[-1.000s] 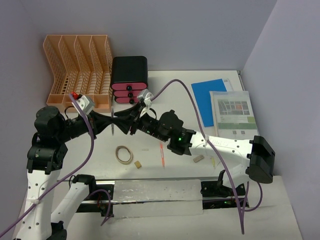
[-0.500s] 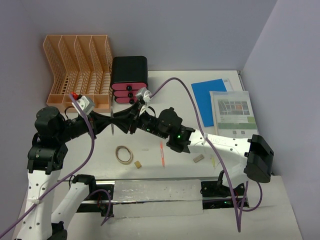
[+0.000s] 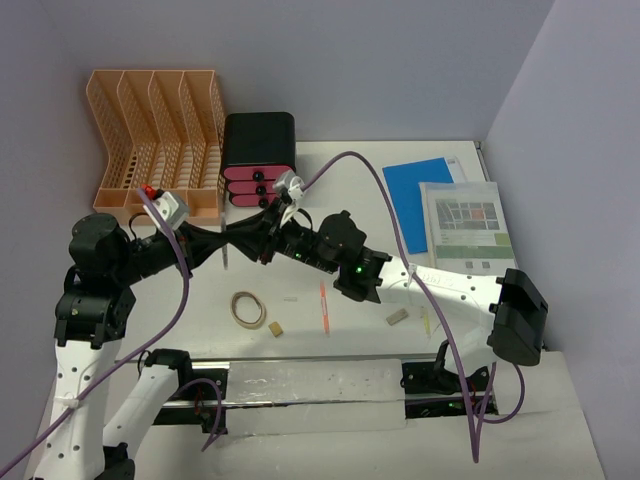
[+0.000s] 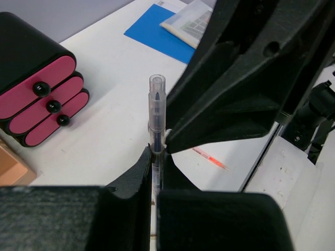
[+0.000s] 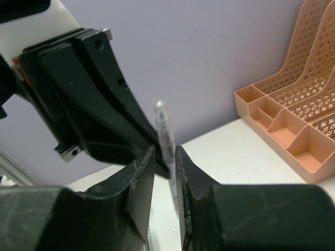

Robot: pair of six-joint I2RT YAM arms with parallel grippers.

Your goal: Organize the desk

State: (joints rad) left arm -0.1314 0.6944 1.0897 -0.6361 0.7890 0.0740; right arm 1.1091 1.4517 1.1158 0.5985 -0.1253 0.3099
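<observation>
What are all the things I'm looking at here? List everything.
desk: one, white, under everything
file rack: one, peach, far left corner
drawer box: one, black with pink drawers, right of the rack
blue sheet: one, far right
printed booklet: one, overlapping the blue sheet
roll of tape: one, tan, near left
small blocks: two, tan, near edge
red pen: one, lying mid-desk
clear pen: one, between both grippers
left gripper: black, shut on clear pen
right gripper: black, fingers flanking clear pen

Clear glossy plastic pen (image 4: 156, 104), smooth white desk (image 4: 120, 78), perforated peach plastic rack (image 5: 293, 120), matt black box (image 4: 26, 42).
</observation>
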